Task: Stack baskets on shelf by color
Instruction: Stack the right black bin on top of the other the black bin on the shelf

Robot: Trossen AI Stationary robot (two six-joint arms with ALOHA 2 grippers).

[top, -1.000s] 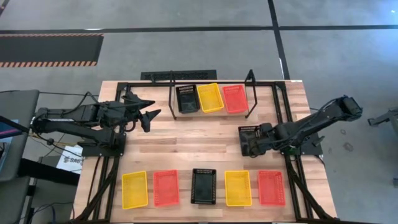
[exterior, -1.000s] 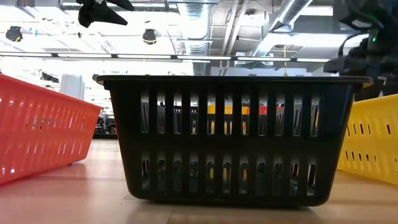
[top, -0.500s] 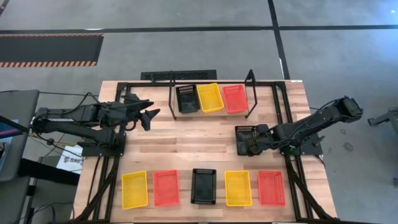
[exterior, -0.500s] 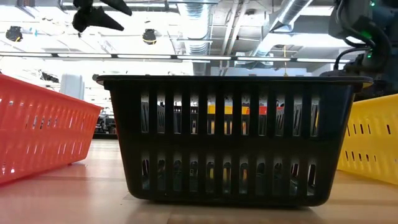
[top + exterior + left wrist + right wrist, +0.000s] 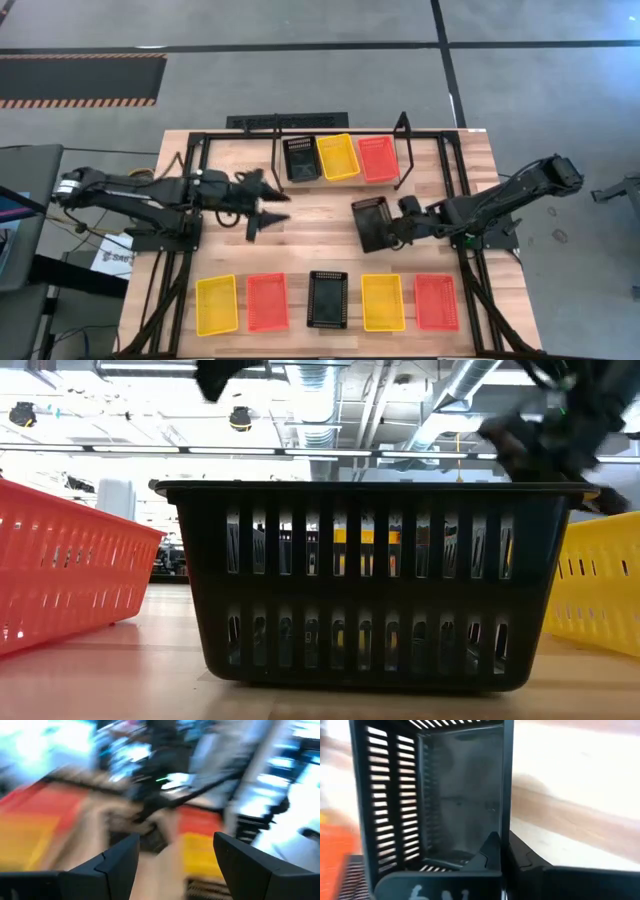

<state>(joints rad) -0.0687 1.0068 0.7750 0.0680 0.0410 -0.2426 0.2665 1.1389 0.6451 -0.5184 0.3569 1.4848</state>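
Observation:
A black basket [image 5: 370, 222] is at mid-table, with my right gripper [image 5: 393, 228] shut on it. My left gripper [image 5: 266, 207] hangs open above the table left of centre, its fingers [image 5: 117, 865] with nothing between them. The shelf [image 5: 340, 140] stands at the far edge. On its floor, side by side, rest a black basket [image 5: 300, 158], a yellow one [image 5: 338, 156] and a red one [image 5: 378, 158]. Along the near edge lie a yellow basket [image 5: 217, 305], a red [image 5: 267, 302], a black [image 5: 327, 299], a yellow [image 5: 383, 302] and a red [image 5: 436, 302]. My right gripper pinches the black basket's long wall at its rim [image 5: 506, 815], on the side toward the table's right. One finger [image 5: 491, 851] is inside the basket and the other [image 5: 522, 861] is outside. The fingers come slanting down from the table's right. The basket looks tipped; whether it is off the wood does not show.
Black rails [image 5: 450, 185] run along both sides of the wooden table. Bare wood [image 5: 320, 245] lies between the shelf and the near row. In the low view the near black basket [image 5: 370, 585] fills the middle, hiding the table behind it.
My right gripper has shut on the black basket's wall and carried it toward the table's left, the basket tipping. My left gripper, still open, has swung toward the table's right and a little nearer, turning as it went.

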